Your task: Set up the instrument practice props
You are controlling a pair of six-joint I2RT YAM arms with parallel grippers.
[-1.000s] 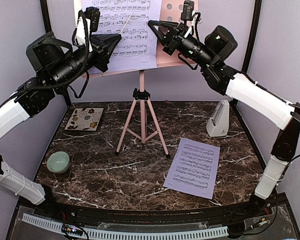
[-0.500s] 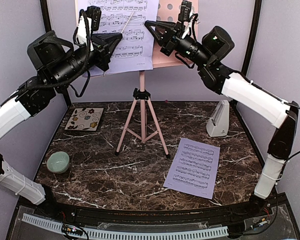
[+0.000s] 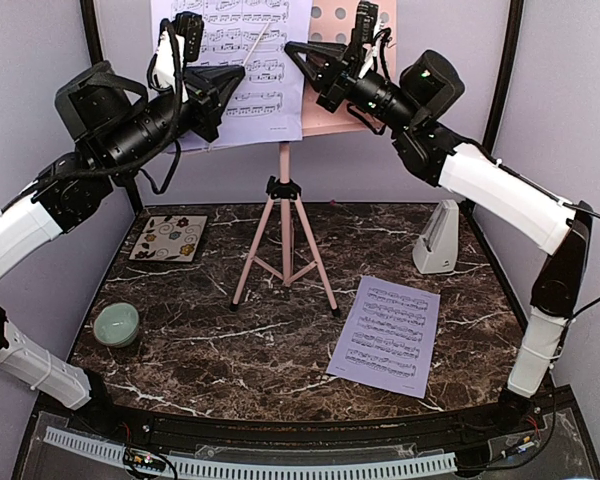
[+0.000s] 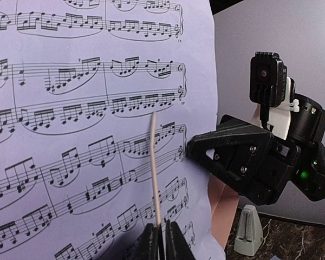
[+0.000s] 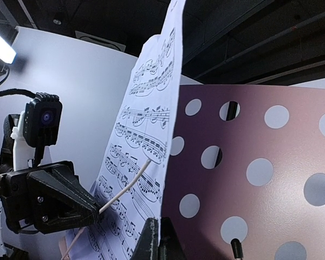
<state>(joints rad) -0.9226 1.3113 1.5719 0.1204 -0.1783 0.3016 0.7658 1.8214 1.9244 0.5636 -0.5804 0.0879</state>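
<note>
Fingers on my left (image 4: 154,245) are clenched on the middle of a thin pale stick (image 4: 153,162), which slants up across the printed face of the music sheet (image 4: 70,135). Right fingers (image 5: 151,244) are pinched tight on that sheet's right edge, with the pink stand (image 5: 260,179) and its round holes just behind. The music sheet is up at the stand's panel, high above the tabletop (image 3: 230,350). Seen from my right wrist, its free edge stands away from the panel rather than lying flat on it. I cannot tell whether its bottom edge sits on the ledge.

The second sheet (image 3: 385,337) lies flat on the tabletop toward the right front. The metronome (image 3: 438,238) stands upright behind it, well apart from the stand's legs.

Paper like this is light, limp and quick to crease, so I judge an edge pinch the right hold, and any pull should run slowly along the sheet, not across it. The stick is slender and looks springy. Held by its middle it can press the paper flat, but it could also poke through. The stand looks top-heavy on thin legs, so a hard push on the panel might tip it. The second sheet will likely need a corner lifted first.
</note>
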